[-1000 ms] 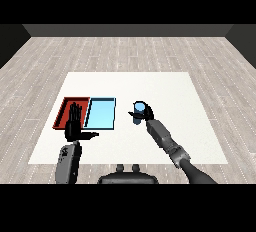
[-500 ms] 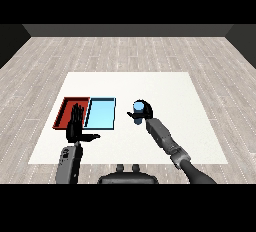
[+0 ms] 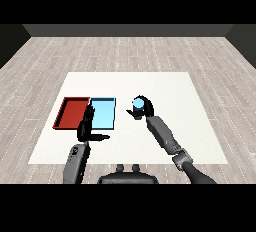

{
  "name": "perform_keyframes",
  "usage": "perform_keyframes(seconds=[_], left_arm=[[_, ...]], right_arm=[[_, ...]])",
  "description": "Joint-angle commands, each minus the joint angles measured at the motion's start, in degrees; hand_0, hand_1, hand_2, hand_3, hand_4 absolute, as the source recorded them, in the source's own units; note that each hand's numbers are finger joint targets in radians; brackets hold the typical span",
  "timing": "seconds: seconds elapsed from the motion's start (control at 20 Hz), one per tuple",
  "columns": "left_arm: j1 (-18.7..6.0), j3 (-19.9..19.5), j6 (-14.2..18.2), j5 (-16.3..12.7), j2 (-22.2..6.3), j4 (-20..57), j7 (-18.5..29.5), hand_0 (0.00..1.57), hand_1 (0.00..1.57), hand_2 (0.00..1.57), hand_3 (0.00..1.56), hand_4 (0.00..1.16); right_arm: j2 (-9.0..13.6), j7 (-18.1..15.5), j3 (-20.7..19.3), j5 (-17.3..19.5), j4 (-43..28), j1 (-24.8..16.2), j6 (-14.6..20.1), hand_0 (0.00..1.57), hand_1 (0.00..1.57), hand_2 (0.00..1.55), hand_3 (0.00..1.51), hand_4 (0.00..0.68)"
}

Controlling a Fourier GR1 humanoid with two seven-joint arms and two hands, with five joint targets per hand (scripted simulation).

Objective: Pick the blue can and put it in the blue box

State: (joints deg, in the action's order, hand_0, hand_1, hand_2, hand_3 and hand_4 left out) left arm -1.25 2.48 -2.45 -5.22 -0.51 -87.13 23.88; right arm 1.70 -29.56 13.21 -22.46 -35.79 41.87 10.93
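The right hand is curled round the small upright blue cylindrical can, just right of the shallow light blue tray on the white surface, so the carry goes leftward; the left hand hangs open.

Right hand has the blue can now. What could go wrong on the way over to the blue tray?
1. The right hand is curled round the blue can to the right of the light blue tray; a carry kept too low might catch the tray's near wall.
2. The left hand hangs open across the seam between the red tray and the blue one, so the incoming hand could brush it.
3. The trays lie side by side; overshooting leftward might land the can in red.
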Motion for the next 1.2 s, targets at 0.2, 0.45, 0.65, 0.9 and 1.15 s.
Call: perform_keyframes(seconds=[0.2,0.45,0.65,0.9,1.15], left_arm=[[-3.4,5.1,0.7,-0.7,0.5,7.6,0.8,0.00,0.00,0.00,0.00,0.00],[-6.2,5.7,2.9,-0.5,0.5,5.6,-5.1,0.00,0.00,0.00,0.00,0.00],[-7.4,6.0,1.4,-2.1,0.5,8.1,-3.0,0.00,0.00,0.00,0.00,0.00],[-13.4,12.7,10.6,-2.4,0.5,13.8,-2.9,0.00,0.00,0.00,0.00,0.00],[-18.4,15.1,12.6,-6.0,0.5,16.2,-6.0,0.00,0.00,0.00,0.00,0.00]], right_arm=[[0.2,3.7,0.4,3.6,-11.6,-0.4,1.6,1.43,1.43,1.45,1.42,0.661],[0.5,8.2,1.6,7.2,-24.0,-8.8,1.7,1.43,1.43,1.45,1.42,0.659],[0.6,8.2,2.3,9.3,-29.8,-12.9,0.4,1.43,1.43,1.45,1.42,0.659],[1.5,14.1,0.3,10.1,-34.7,-13.6,-0.9,1.43,1.43,1.44,1.41,0.664],[-1.6,13.2,0.9,12.0,-31.1,-10.4,1.2,1.42,1.42,1.45,1.41,0.661]])
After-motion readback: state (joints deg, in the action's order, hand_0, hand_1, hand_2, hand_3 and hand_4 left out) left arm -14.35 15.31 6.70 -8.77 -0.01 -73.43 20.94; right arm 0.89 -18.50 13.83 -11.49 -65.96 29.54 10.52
